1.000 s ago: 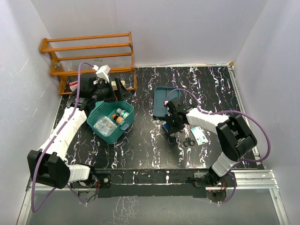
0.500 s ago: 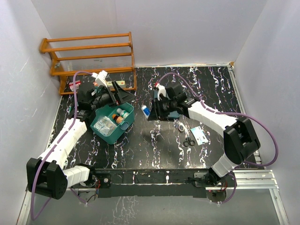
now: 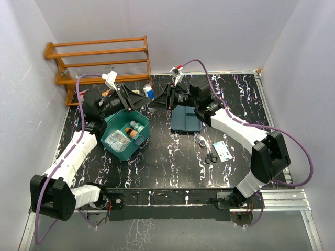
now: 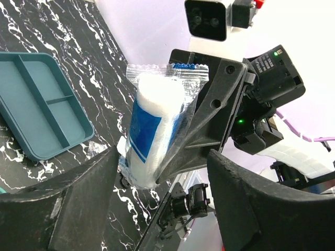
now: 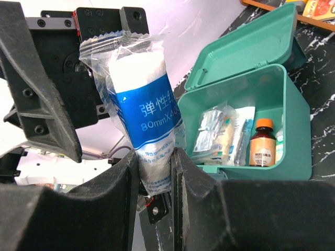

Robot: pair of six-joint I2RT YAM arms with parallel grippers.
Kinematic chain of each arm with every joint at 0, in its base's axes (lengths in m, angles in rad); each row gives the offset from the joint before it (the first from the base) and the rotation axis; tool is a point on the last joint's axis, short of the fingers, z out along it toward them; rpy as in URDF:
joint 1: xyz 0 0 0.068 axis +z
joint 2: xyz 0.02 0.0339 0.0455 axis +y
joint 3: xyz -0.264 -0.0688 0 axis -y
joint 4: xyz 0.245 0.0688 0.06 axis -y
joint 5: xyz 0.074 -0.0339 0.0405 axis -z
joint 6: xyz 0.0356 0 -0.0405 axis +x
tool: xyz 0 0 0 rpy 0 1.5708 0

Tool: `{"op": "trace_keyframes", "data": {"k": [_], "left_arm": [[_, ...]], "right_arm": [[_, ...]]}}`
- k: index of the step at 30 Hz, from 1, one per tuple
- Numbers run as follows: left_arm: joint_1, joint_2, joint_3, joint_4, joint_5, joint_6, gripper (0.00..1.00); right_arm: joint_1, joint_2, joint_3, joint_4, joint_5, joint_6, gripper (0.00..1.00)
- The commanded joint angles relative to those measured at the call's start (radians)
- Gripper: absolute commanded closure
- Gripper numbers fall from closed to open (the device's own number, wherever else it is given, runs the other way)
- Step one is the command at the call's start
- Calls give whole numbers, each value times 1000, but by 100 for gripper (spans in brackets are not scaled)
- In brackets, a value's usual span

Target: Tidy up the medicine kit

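The medicine kit (image 3: 125, 136) is a teal case standing open at the left, with a brown bottle (image 5: 261, 142) and clear packets (image 5: 220, 133) inside (image 5: 246, 104). My right gripper (image 3: 159, 99) (image 5: 156, 167) is shut on the lower end of a bagged white bandage roll with a blue label (image 5: 149, 120) (image 3: 149, 92), holding it in the air behind the kit. Facing it is my left gripper (image 3: 130, 99) (image 4: 163, 159), its jaws wide apart. The roll (image 4: 152, 125) hangs between those open fingers, and I see no contact with them.
A darker teal divided tray (image 3: 186, 117) (image 4: 42, 104) lies at the centre. Right of it on the black marbled table are small scissors (image 3: 211, 157), a card (image 3: 224, 151) and a small packet (image 3: 201, 140). A wooden slatted rack (image 3: 99, 63) stands at the back left.
My right gripper lifted the bandage roll off the table by the tray and carried it up and left. The left gripper rose from the kit, turned toward the roll, and its jaws narrowed somewhat.
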Motion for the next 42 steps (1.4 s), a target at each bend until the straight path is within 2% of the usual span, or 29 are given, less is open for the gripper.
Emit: {"op": "trace_keyframes", "data": {"k": [1,8,12,18,29,33,35,37,39,42], "left_arm": [[-3,-26,21,86,21,-4,36],[-4,-35,-6,160,-16,-12,50],[-4,-46,-33,187,-50,16,50],[-3,-12,-25,199,-29,6,50],[-3,-23,-59,263,-37,16,69],[-4,-38,-61,232,-93,96,79],[-5,-50,-67,231,-121,144,85],[-4,-68,-56,187,-164,214,86],[-4,-87,-33,64,-205,322,86],[-3,-120,7,-122,-264,526,85]], "right_arm": [[2,-22,46,109,-30,56,81],[3,-27,30,111,-46,66,81],[5,-22,30,117,-61,72,80],[9,-8,32,128,-82,79,80],[8,-4,19,127,-83,78,76],[9,-11,14,109,-66,72,67],[8,-23,5,98,-50,61,56],[2,-40,0,63,-15,24,47],[-6,-66,-5,-11,52,-23,39],[-23,-112,-17,-115,173,-99,35]]}}
